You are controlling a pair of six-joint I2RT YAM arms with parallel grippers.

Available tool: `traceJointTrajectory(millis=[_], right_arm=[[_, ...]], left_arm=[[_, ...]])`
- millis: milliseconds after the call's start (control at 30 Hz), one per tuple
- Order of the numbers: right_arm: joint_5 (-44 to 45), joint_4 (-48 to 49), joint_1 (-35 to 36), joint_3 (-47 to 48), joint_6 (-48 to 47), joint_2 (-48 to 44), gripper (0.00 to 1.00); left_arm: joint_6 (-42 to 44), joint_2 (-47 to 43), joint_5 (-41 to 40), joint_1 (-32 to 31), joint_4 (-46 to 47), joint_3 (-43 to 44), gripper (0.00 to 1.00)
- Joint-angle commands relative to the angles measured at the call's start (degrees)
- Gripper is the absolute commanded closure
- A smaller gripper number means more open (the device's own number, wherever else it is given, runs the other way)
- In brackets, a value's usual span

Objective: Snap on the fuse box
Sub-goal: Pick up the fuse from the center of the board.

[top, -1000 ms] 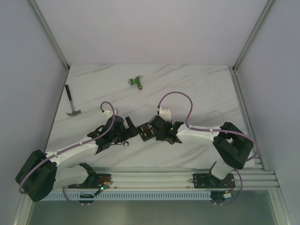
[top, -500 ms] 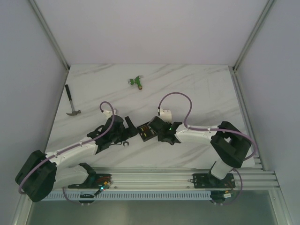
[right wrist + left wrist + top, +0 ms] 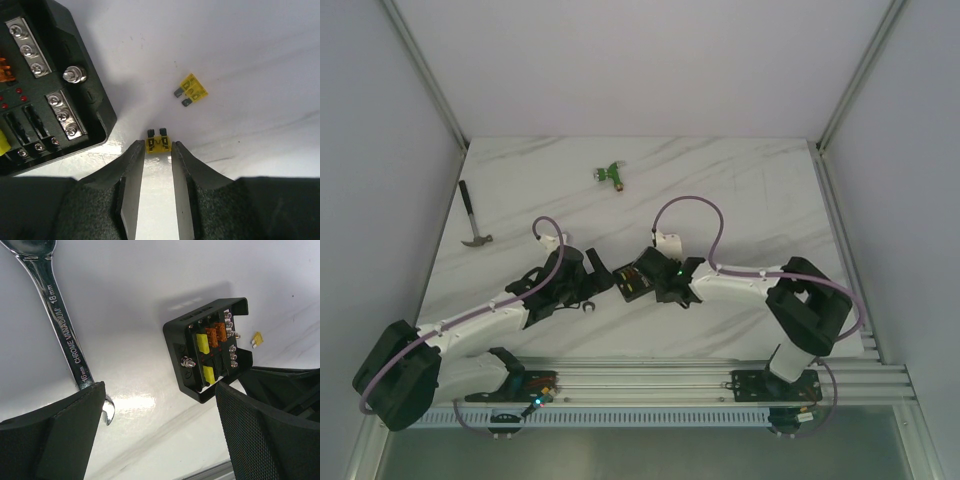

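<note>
Black fuse box (image 3: 207,352) on table (image 3: 740,190), between arms; inside, seated yellow fuses (image 3: 203,343) and orange fuses (image 3: 216,334). The left gripper (image 3: 160,405) is spread wide, empty. The right gripper (image 3: 158,150) pinches loose yellow fuse (image 3: 158,142) beside box, narrower than a second ago.

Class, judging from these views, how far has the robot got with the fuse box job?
Done: four fuses, two yellow and two orange, sit in the open fuse box. In hand: the right gripper pinches a loose yellow fuse. To do: a second loose fuse lies beyond, and no lid is on.
</note>
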Motion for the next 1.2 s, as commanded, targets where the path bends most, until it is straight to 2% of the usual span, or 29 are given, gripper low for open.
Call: traceJointTrajectory(millis=[0,667,800,933,1167], right_arm=[[-3.4,-3.1,0.3,1.5,-2.6,2.7,0.66],[-10.0,-4.4,-2.1,1.0,-6.9,4.8,0.65],[-11.2,-4.3,-2.6,0.4,-8.1,5.4,0.67],[-11.0,-4.6,-2.7,-0.1,-9.3,5.7,0.74],[-8.0,-3.2,-2.5,-1.1,-13.7,0.0,0.78]], left_arm=[[-0.2,-0.7,-0.5,0.3,-0.8,-0.8,0.0],[0.0,-0.7,-0.1,0.3,-0.9,-0.5,0.0],[0.1,-0.5,0.4,0.3,-0.8,-0.3,0.0],[0.2,-0.4,1.0,0.3,-0.7,0.2,0.01],[1.5,0.2,3.0,0.3,0.9,2.1,0.07]])
